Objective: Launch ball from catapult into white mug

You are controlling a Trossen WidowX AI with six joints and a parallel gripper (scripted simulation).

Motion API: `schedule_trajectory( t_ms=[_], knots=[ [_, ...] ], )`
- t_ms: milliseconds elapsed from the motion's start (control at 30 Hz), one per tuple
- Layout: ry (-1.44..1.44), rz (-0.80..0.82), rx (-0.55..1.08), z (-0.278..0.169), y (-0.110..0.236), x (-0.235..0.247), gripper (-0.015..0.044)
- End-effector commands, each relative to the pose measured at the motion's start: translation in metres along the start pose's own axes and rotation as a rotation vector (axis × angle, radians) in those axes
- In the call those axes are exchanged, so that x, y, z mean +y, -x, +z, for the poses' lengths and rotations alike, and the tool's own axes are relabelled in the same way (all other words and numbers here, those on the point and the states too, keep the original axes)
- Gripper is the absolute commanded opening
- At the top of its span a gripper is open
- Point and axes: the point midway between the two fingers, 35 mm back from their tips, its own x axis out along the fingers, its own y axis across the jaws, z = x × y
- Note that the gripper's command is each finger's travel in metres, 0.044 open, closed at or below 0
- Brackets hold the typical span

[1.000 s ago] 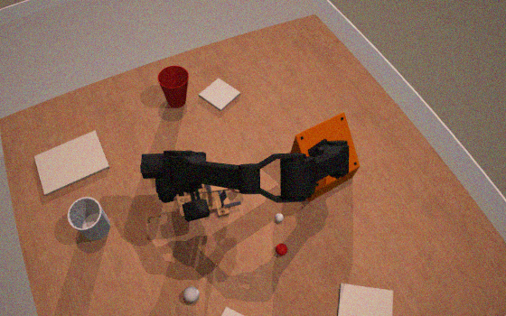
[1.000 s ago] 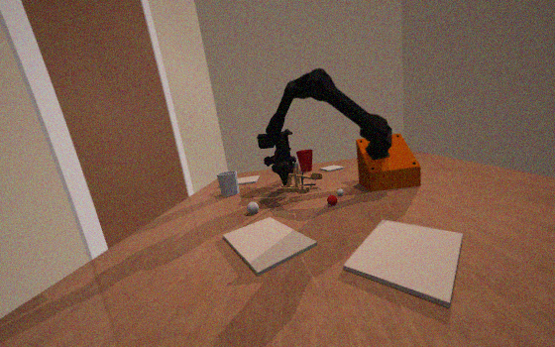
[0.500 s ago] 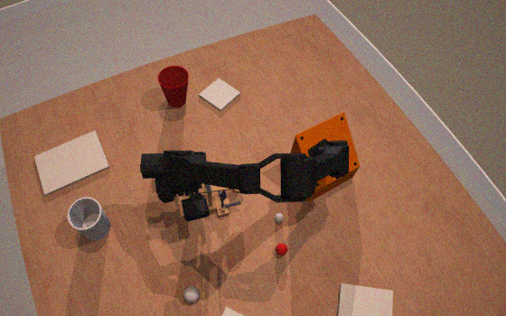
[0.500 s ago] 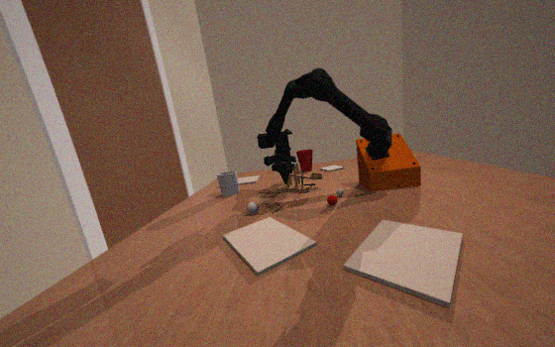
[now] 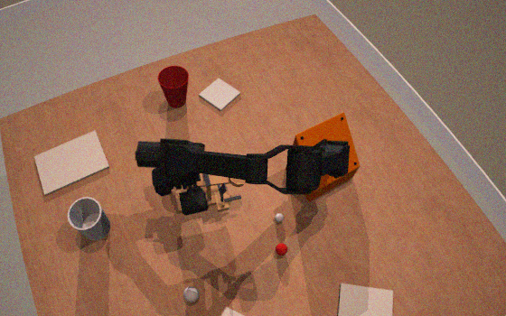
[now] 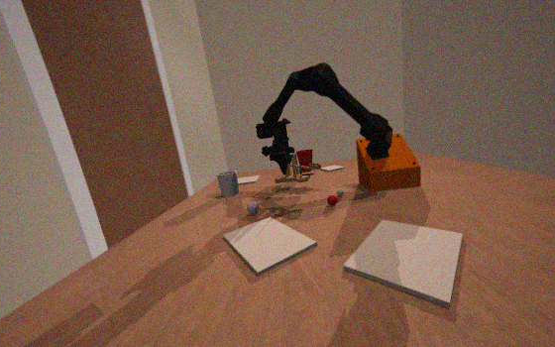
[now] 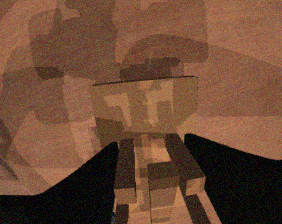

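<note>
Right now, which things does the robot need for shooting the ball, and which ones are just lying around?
Needed:
the wooden catapult, gripped by the end effector
a ball: white, red or grey, can't tell which
the white mug

Lying around:
the red cup
the flat white tiles
the orange base block under the arm
</note>
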Motion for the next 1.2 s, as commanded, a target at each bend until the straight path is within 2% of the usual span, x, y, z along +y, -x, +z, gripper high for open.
schedule_trajectory(
  t_ms=[0,800,1000,1167],
  knots=[
    [-0.002,-0.002,-0.003,0.001,-0.003,-0.001,0.0000],
    [-0.005,0.002,-0.003,0.001,-0.042,-0.001,0.0000],
    [0.003,-0.002,0.007,0.000,-0.041,0.000,0.0000],
    [0.003,-0.002,0.007,0.000,-0.041,0.000,0.0131]
  ],
)
